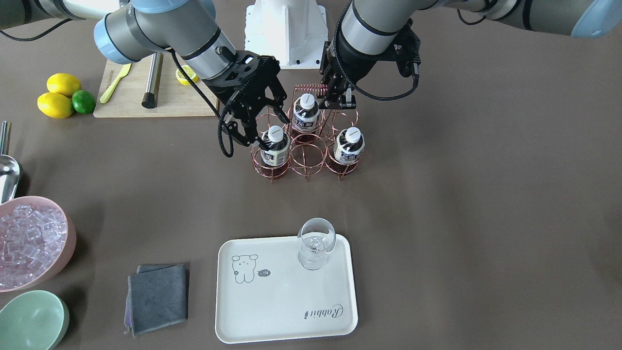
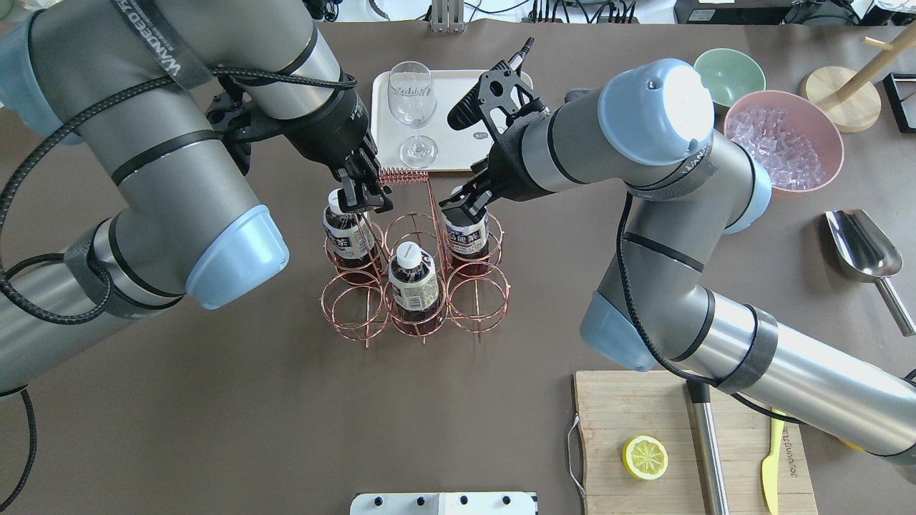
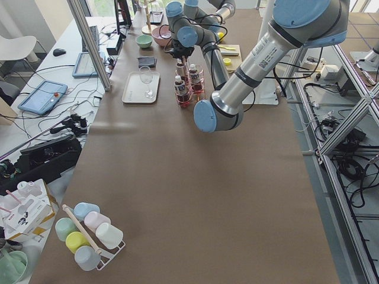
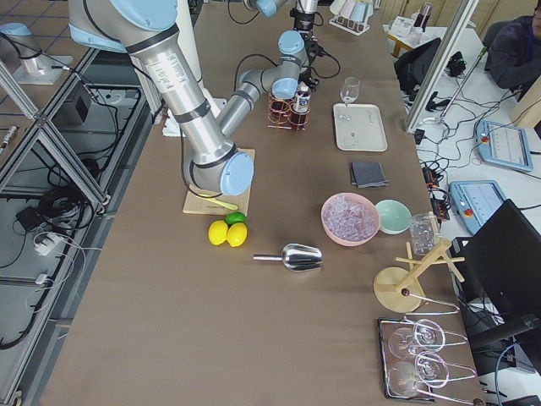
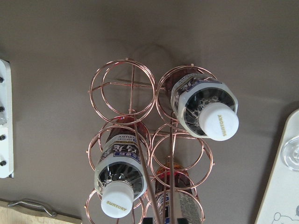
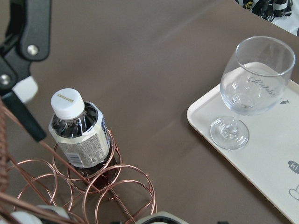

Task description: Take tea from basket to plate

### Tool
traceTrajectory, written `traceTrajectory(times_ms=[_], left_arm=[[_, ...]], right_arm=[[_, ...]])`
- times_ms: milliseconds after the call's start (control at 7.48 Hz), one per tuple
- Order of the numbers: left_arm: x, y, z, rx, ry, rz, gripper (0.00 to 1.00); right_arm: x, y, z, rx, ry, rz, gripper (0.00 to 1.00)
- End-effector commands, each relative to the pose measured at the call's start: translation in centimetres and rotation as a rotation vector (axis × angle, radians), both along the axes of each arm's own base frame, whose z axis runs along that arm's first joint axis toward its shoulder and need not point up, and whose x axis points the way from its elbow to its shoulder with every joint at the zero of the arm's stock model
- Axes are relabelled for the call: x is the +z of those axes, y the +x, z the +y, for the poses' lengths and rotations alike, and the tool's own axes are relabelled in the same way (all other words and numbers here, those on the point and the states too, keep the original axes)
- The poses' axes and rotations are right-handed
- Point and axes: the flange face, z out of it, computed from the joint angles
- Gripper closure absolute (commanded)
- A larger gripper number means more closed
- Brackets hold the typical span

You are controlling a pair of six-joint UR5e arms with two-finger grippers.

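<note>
The copper wire basket (image 1: pixel 306 164) (image 2: pixel 479 304) stands mid-table and holds three tea bottles (image 1: pixel 274 149) (image 1: pixel 306 117) (image 1: pixel 349 147). My right gripper (image 1: pixel 260 138) (image 2: pixel 461 207) is open, its fingers on either side of the top of the bottle (image 2: pixel 466 236) in the corner ring on its side. My left gripper (image 1: pixel 340 103) (image 2: pixel 365 204) is shut on the end of the basket's coiled handle (image 2: pixel 401 176). In the left wrist view the handle rods (image 5: pixel 154 186) run up to its fingers. The cream plate (image 1: pixel 286 296) (image 2: pixel 381 129) lies beyond the basket and holds no bottle.
A wine glass (image 1: pixel 316 243) stands on the plate's corner nearest the basket. A grey cloth (image 1: pixel 158 296), a pink bowl of ice (image 1: pixel 29 243) and a green bowl (image 1: pixel 31 321) lie beside the plate. A cutting board (image 1: pixel 146 97), lemons (image 1: pixel 56 104) and a scoop (image 2: pixel 862 247) are on the right arm's side.
</note>
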Motion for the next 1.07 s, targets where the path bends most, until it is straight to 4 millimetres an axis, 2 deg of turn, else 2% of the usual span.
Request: traceTrajectory(times_ms=[0, 134, 401, 935], left_arm=[[-0.2, 0.2, 0.0, 0.003, 0.000, 0.001, 1.00], [-0.4, 0.3, -0.1, 0.003, -0.001, 0.002, 1.00], [-0.4, 0.7, 0.2, 0.009, -0.004, 0.001, 1.00], [-0.4, 0.7, 0.2, 0.009, -0.004, 0.001, 1.00]], right_arm=[[0.4, 0.1, 0.1, -0.002, -0.002, 0.002, 0.25], [0.3, 0.1, 0.2, 0.000, -0.005, -0.001, 0.26], [0.4, -0.5, 0.7, -0.008, -0.008, -0.012, 0.34], [1.4, -0.6, 1.2, -0.013, -0.007, -0.014, 0.33]])
